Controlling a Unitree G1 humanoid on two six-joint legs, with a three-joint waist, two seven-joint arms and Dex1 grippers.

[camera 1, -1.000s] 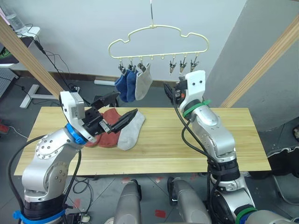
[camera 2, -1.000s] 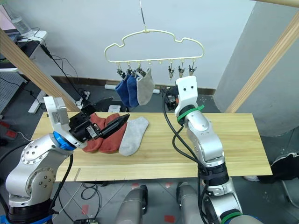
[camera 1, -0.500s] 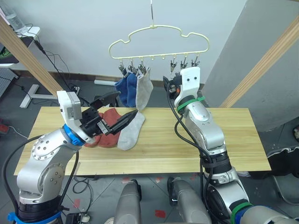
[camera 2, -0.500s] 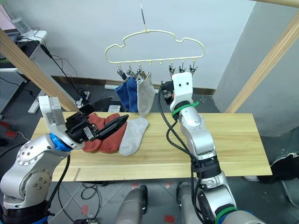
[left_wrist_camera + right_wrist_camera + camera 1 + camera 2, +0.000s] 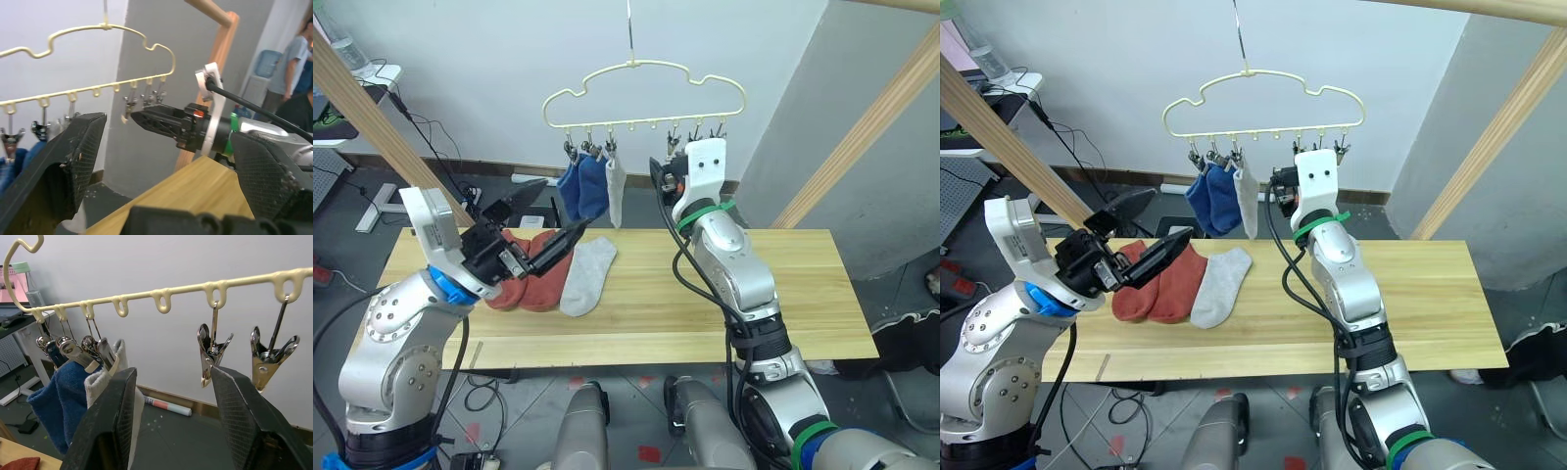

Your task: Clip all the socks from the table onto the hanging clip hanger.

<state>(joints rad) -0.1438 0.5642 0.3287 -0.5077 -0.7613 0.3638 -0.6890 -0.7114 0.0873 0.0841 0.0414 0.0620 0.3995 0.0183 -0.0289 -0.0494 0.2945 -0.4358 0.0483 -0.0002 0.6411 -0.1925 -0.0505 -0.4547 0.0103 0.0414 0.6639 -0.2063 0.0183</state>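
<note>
The cream clip hanger (image 5: 646,93) hangs above the table's (image 5: 783,284) far edge. Two blue socks (image 5: 579,186) and a light grey sock (image 5: 615,191) hang from its left clips. The right clips (image 5: 211,355) are bare. Two rust-red socks (image 5: 533,279) and a grey sock (image 5: 585,274) lie side by side on the table's left half. My left gripper (image 5: 548,217) hovers open and empty over the red socks. My right gripper (image 5: 171,374) is raised just below the bare clips, open, holding nothing.
Thick wooden poles slant up at the left (image 5: 372,117) and the right (image 5: 862,127) of the table. Cables and a desk leg lie on the floor behind. People (image 5: 293,63) stand far off beside a water dispenser.
My right gripper has moved only slightly near the hanger's bare clips. My left gripper has lifted. The hanging grey sock has turned edge-on.
</note>
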